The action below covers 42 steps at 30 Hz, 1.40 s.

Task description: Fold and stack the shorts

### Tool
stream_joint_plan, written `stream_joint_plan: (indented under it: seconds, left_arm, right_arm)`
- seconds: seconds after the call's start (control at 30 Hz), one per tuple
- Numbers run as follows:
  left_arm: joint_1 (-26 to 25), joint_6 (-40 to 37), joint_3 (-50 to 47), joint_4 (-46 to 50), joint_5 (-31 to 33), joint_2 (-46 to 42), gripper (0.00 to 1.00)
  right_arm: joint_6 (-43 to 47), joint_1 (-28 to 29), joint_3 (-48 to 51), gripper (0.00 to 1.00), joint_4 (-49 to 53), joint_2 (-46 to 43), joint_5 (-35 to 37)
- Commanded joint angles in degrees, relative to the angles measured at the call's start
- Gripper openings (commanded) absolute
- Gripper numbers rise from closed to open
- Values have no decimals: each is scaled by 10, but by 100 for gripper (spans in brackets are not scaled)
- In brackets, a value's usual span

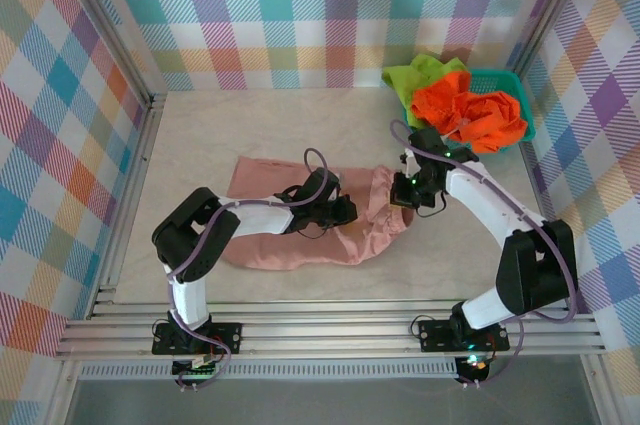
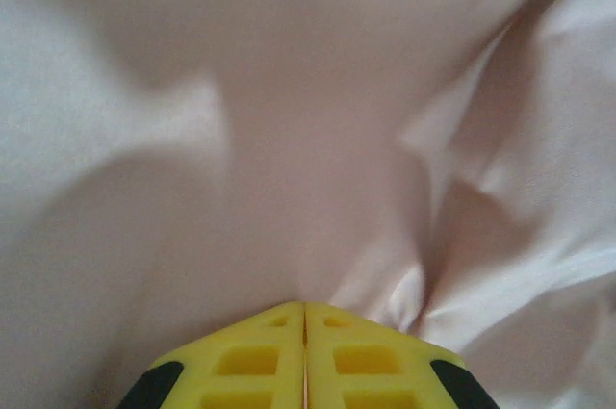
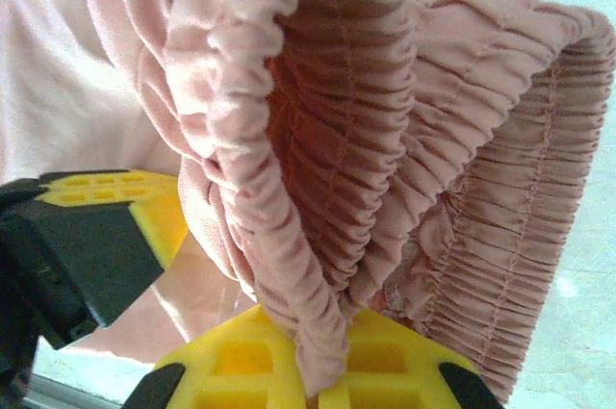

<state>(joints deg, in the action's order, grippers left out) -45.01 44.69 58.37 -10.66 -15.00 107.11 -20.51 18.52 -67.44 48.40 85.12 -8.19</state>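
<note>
Orange shorts [image 1: 470, 113] and green shorts [image 1: 418, 75] fill teal basket [image 1: 521, 100]; pink shorts [image 1: 262, 181] outside.

The lime green shorts [image 1: 415, 75] lie mostly hidden under the orange shorts [image 1: 472, 113], and the pink shorts [image 2: 289, 140] look blurred in the left wrist view.

Flat shorts [image 1: 280, 248] at table [image 1: 250, 135] ctr; other shorts [image 1: 470, 110] heaped in basket [image 1: 505, 76], far-right corner.
</note>
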Motion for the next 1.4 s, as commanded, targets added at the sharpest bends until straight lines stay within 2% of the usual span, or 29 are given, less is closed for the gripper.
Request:
stream_joint_plan:
  seconds: [0.0,0.17,0.33,0.53,0.67,0.9,1.37]
  left_arm:
    - [5,-26,2,36,36,-63,14]
    - [30,-48,-25,73,55,-139,30]
    - [42,-65,-60,106,83,-201,55]
    - [49,-75,-94,132,97,-234,56]
    - [49,-67,-114,124,93,-228,53]
    - [35,-28,-146,62,68,-187,37]
    - [-2,2,-124,11,57,-85,10]
  right_arm:
    - [67,2,-56,0,101,1,100]
    - [127,-2,-98,0,180,2,192]
    - [169,-5,-152,0,238,1,279]
    - [207,-6,-238,0,302,25,377]
    - [203,-5,-319,0,347,56,400]
    - [171,31,-449,0,413,123,409]
    - [97,139,-526,0,465,207,425]
